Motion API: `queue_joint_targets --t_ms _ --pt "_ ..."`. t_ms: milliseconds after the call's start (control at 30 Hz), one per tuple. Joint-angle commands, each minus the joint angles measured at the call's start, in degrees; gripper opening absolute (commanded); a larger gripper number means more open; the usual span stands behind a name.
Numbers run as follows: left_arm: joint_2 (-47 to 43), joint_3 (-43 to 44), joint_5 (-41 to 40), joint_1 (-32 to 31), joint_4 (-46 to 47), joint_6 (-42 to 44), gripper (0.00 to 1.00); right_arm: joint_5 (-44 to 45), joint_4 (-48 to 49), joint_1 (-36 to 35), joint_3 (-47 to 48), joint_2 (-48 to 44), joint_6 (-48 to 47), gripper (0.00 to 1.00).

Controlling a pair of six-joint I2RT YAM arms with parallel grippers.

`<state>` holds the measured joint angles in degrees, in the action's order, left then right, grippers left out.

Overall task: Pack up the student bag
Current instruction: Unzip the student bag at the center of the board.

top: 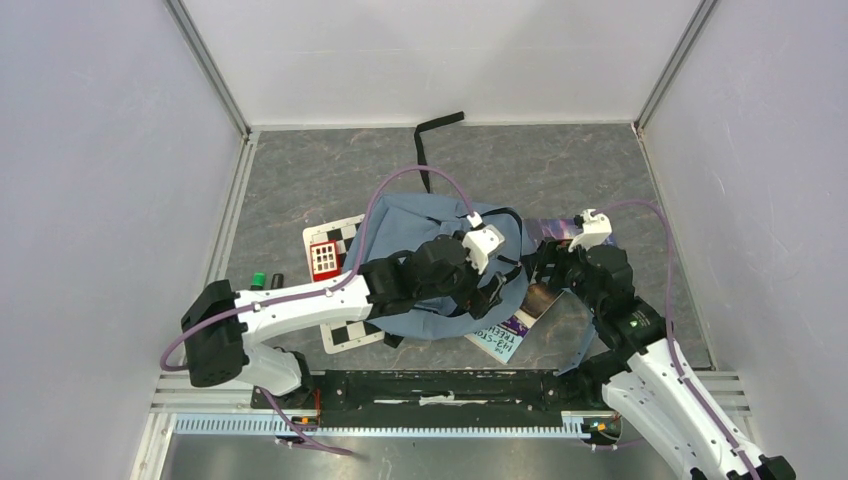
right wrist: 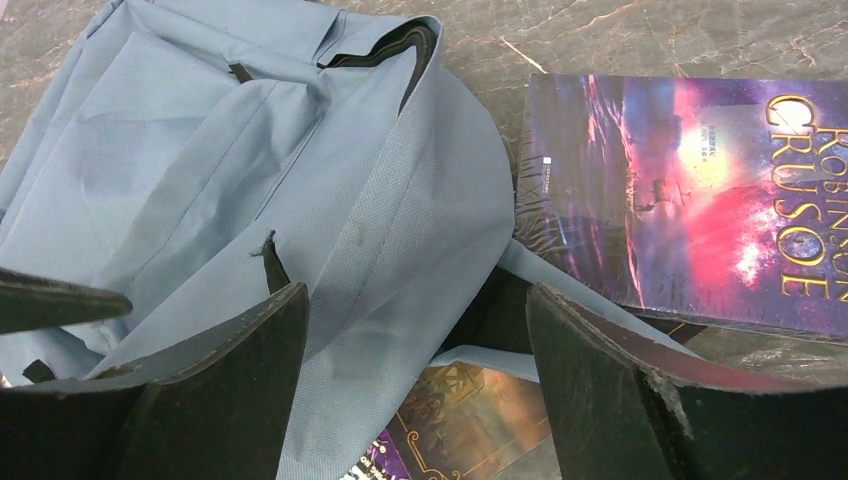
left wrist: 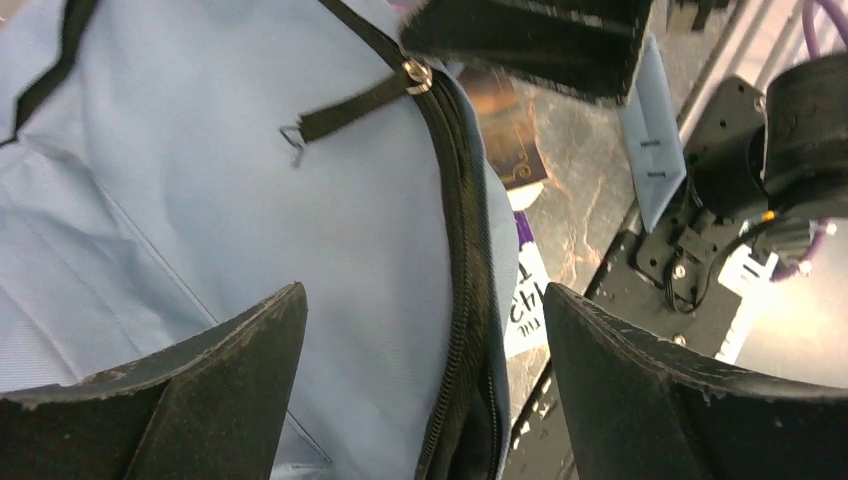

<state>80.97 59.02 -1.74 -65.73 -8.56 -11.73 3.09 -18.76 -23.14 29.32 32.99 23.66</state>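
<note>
The student bag (top: 405, 225) is seen lying crumpled in the middle of the tabletop (top: 300, 170), between the two arms. It is made of soft grey-blue fabric, creased and slack, with a black zip (left wrist: 462, 250) run along one edge and a black pull tab (left wrist: 350, 108) laid flat on the cloth. A black strap (top: 430, 140) is stretched out from it towards the far wall. A dark slit of an opening (right wrist: 390, 45) is shown at the top of the bag; what lies inside cannot be told.

The left claw (left wrist: 424, 300) is held wide open above the zipped edge, with nothing gripped. The right claw (right wrist: 415, 295) is likewise spread wide over the bag's fabric, and nothing is held in it.

A book titled Robinson Crusoe (right wrist: 690, 190), with a purple and red cover, is laid just beside the bag on the right. A second book (right wrist: 460, 410) is partly covered by the bag's edge. A chequered sheet (top: 340, 235) is placed to the left of the bag, and a small red item (top: 325, 258) with white squares is set on it.

The tabletop is of grey marbled finish and is enclosed by plain white walls
</note>
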Motion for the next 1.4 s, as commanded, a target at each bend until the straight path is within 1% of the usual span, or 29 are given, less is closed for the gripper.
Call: queue_joint_targets --t_ms 0,67,167,233,300,367,467,567,600,700,800,867,1000,1067,1167,1200,1300,1367 --pt "0.2 3.4 -6.5 -0.1 6.2 -3.0 0.91 -2.1 0.3 -0.1 1.5 0.2 -1.1 0.85" --pt "0.1 3.2 -6.5 -0.1 7.7 -3.2 0.91 -2.2 0.2 0.0 1.7 0.4 -1.5 0.85" --pt "0.4 3.3 -9.5 -0.1 8.3 -3.0 0.91 -2.4 -0.2 0.0 2.1 0.5 -2.0 0.86" --pt "0.9 3.4 -11.5 -0.1 8.3 -2.2 0.87 -2.4 -0.3 0.0 2.3 0.3 -2.1 0.86" --pt "1.4 3.5 -12.1 -0.1 8.1 -1.5 0.81 -2.4 -0.3 0.0 2.8 0.3 -2.3 0.86" --pt "2.3 3.6 -11.2 -0.1 7.5 -1.3 0.74 -2.6 -0.4 0.0 3.5 0.5 -3.0 0.87" --pt "3.5 3.4 -7.5 -0.3 7.3 -1.4 0.67 -2.9 -1.0 -0.1 5.5 1.5 -5.6 0.87" --pt "3.8 1.9 -5.1 -1.2 8.3 -2.0 0.62 -5.7 -3.0 -0.1 8.6 3.7 -9.3 0.87" --pt "3.8 1.2 -4.8 -1.5 9.1 -2.3 0.61 -6.2 -4.0 -0.1 9.7 4.7 -10.5 0.86" --pt "3.9 -0.8 -4.8 -2.5 11.3 -3.6 0.55 -8.5 -6.7 -0.1 12.9 7.8 -14.2 0.84" --pt "3.9 -2.9 -4.3 -3.1 13.4 -5.8 0.54 -9.5 -9.1 0.0 15.1 11.0 -16.8 0.8" --pt "4.1 -4.1 -4.7 -3.8 14.6 -7.0 0.58 -9.5 -9.9 -0.1 16.3 12.3 -17.7 0.78" --pt "4.6 -5.2 -6.7 -5.3 15.2 -8.1 0.62 -12.7 -10.1 -0.3 17.7 14.7 -19.6 0.75" --pt "4.8 -5.6 -8.0 -6.1 15.4 -8.6 0.67 -14.4 -10.2 -1.0 18.2 16.2 -20.1 0.73" --pt "4.8 -6.6 -9.8 -7.5 15.9 -8.9 0.68 -13.2 -9.8 -3.6 18.3 18.4 -20.3 0.72" --pt "4.8 -6.9 -10.4 -7.8 16.0 -9.0 0.64 -12.2 -9.8 -4.5 18.4 19.0 -20.5 0.71" --pt "4.4 -8.1 -12.0 -8.5 16.2 -9.7 0.44 -8.8 -10.3 -7.0 18.7 21.2 -20.9 0.69" --pt "4.3 -8.7 -12.5 -8.7 16.5 -10.2 0.33 -8.5 -10.1 -8.1 18.6 22.3 -21.3 0.69"
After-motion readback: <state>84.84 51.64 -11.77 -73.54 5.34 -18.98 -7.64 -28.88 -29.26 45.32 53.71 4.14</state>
